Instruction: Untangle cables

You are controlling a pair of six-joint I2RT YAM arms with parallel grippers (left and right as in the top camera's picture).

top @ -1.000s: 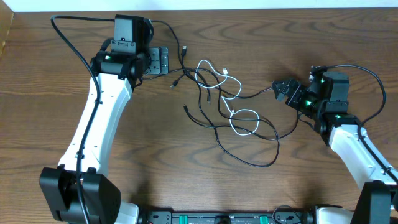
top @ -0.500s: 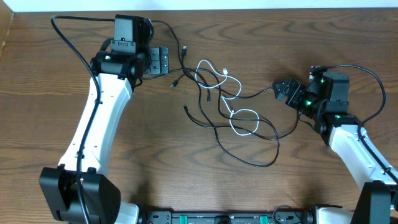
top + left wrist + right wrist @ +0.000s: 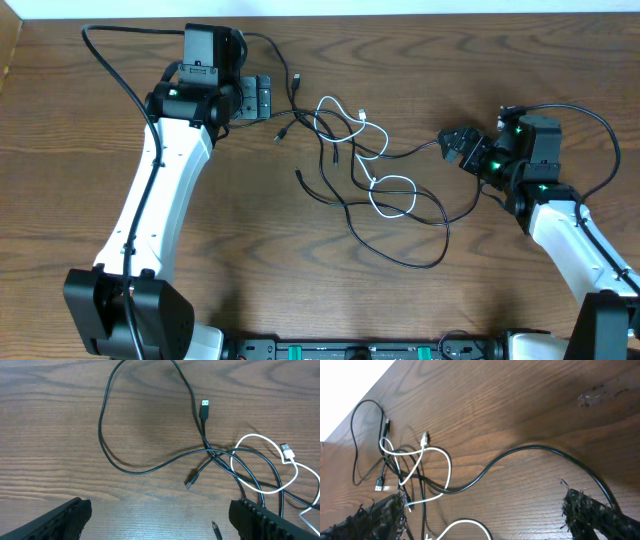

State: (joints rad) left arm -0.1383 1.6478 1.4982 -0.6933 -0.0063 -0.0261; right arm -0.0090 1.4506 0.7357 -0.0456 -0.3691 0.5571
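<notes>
Thin black cables (image 3: 102, 435) cross one white cable (image 3: 248, 436) in a loose tangle. Beside it, the left end effector (image 3: 262, 98) and right end effector (image 3: 452, 143) are both released.

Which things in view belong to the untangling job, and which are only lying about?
For the job:
- black cables
- white cable

Not for the job:
- arms' own thick cords
- table
</notes>
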